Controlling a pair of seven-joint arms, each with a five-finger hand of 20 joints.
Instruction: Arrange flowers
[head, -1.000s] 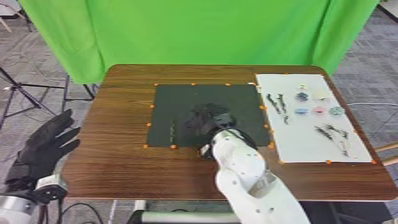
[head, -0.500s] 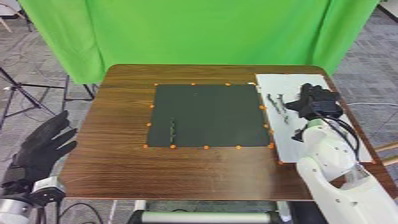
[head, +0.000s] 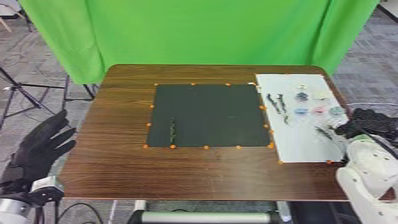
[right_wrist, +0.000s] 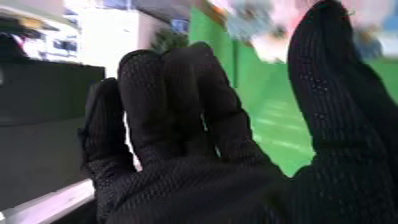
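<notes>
Holding nothing, your right hand (head: 369, 124) is partly open by the right edge of the counter (head: 107, 125), its fingers somewhat curled and its thumb well apart, which would leave room to come down around a thin stem. Just left of it lies the white sheet (head: 306, 145), where the supplies look spread out so that each can be pinched singly. The leafy sprigs (head: 325, 132) are nearest your hand; the pink flower (head: 320, 110) and blue flower (head: 301, 111) lie beyond them, with the dark stems (head: 282, 102) farther left. Well to your hand's left, a green stem (head: 172, 131) lies lengthwise on the black mat (head: 213, 105), probably as the arrangement's first line, so you likely need another piece next. Your left hand (head: 40, 145), open and empty beside the counter's left edge, leaves that mat free to work on.
</notes>
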